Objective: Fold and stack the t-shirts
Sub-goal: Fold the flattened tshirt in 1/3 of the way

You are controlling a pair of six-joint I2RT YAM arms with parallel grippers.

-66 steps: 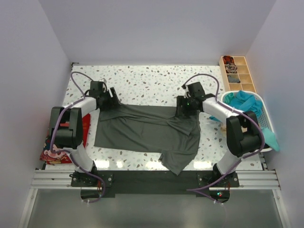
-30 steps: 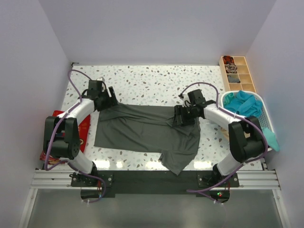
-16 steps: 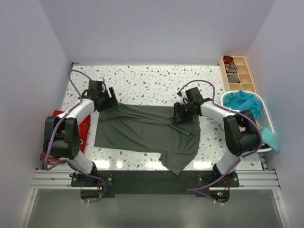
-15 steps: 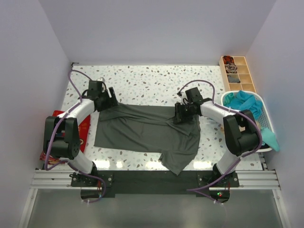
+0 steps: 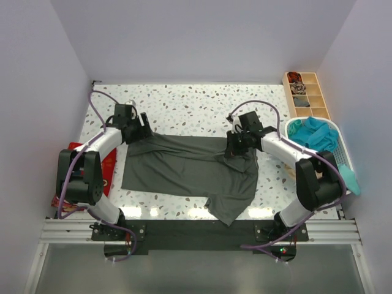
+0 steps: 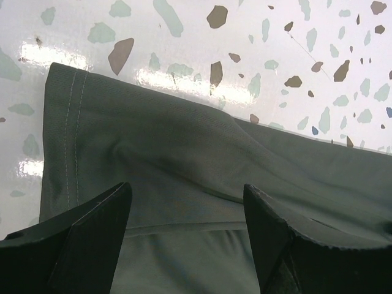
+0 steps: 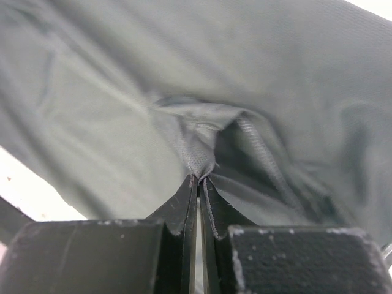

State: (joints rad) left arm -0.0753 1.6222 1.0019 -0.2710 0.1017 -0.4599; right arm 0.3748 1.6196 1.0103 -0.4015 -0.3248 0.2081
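Observation:
A dark grey-green t-shirt lies spread across the speckled table, one sleeve hanging toward the near edge. My right gripper is shut on a pinch of its cloth near the collar at the shirt's far right. My left gripper is open over the shirt's far left corner, its fingers straddling the hemmed cloth without pinching it. A red printed t-shirt lies at the left table edge. Teal t-shirts fill the basket.
A white plastic basket stands at the right edge, with teal cloth spilling over its rim. A wooden compartment tray with small items is at the far right corner. Walls close in on three sides.
My right gripper has closed on a fold of the grey-green shirt and shifted slightly toward the near side. The left arm has held still since a second ago.

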